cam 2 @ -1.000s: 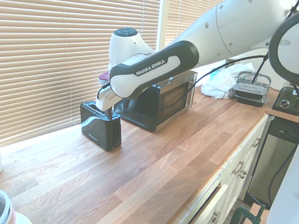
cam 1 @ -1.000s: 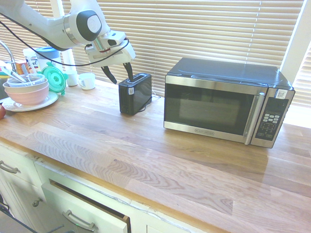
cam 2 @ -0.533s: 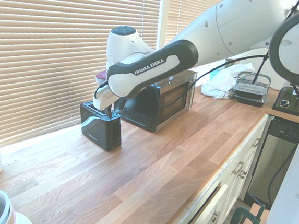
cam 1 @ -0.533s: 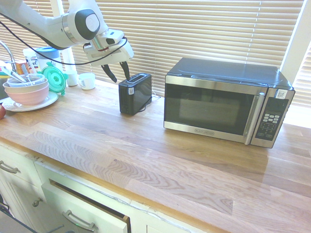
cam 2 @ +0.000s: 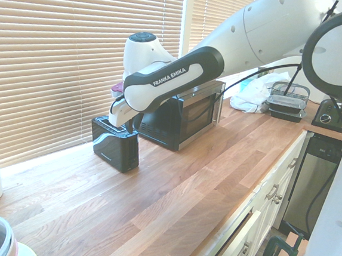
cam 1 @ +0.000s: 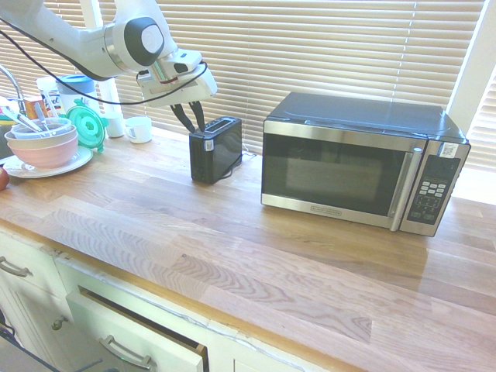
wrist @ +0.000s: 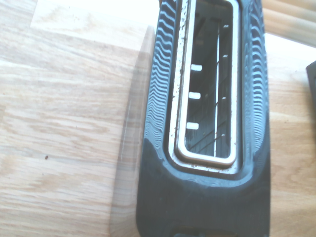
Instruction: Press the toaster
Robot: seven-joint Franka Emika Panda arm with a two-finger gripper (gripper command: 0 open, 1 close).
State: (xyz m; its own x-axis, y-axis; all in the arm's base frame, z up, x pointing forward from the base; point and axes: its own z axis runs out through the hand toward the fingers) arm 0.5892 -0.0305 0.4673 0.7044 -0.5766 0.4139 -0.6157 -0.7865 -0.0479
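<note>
The toaster (cam 1: pixel 215 149) is a small, narrow black box on the wooden counter, left of the microwave, with a white sticker on its near end. My gripper (cam 1: pixel 194 122) hangs just above that end, pointing down. Its two dark fingers stand only a narrow gap apart with nothing between them. From the other side, the fingers show below the hand at the toaster (cam 2: pixel 115 143). The wrist view looks straight down on the toaster (wrist: pixel 207 197) and its chrome-rimmed slot (wrist: pixel 207 84).
A silver-and-black microwave (cam 1: pixel 360 163) stands close to the right of the toaster, with window blinds behind both. At the counter's left are stacked bowls on a plate (cam 1: pixel 43 147), a white cup (cam 1: pixel 139 129) and a teal lid (cam 1: pixel 85 124). A drawer (cam 1: pixel 139 333) below stands ajar.
The fingers have drawn together from wide apart to a narrow gap. The hand stayed at about the same height over the toaster's end.
</note>
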